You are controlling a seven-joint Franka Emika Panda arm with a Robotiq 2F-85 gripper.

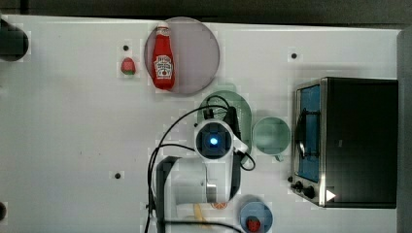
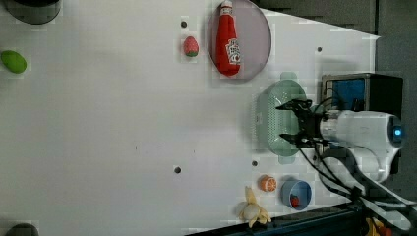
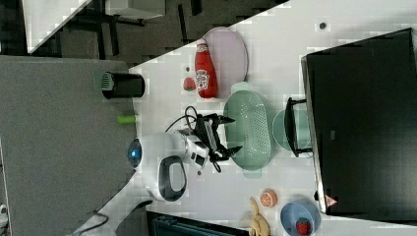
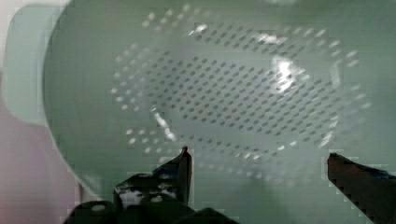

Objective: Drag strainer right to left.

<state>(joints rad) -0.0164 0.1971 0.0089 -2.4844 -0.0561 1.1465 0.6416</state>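
Your gripper [image 2: 291, 122] hangs wide open, holding nothing, over the strainer [image 2: 278, 118] between plate [image 2: 255, 29] and cup [image 1: 271, 135]; drag carelessly and you'll likely shove it into the ketchup bottle [image 2: 228, 42].

In the top view we see the strainer [image 1: 241, 104] on the worktop [image 1: 73, 136], with the cup [image 1: 271, 135] just beside it on the top view's right and the toaster oven [image 1: 347, 141] beyond the cup. The plate [image 1: 194, 53], bearing 1 ketchup bottle [image 1: 163, 58], lies near the strainer's far end. The tool [image 2: 290, 123] hangs above the strainer's basin.
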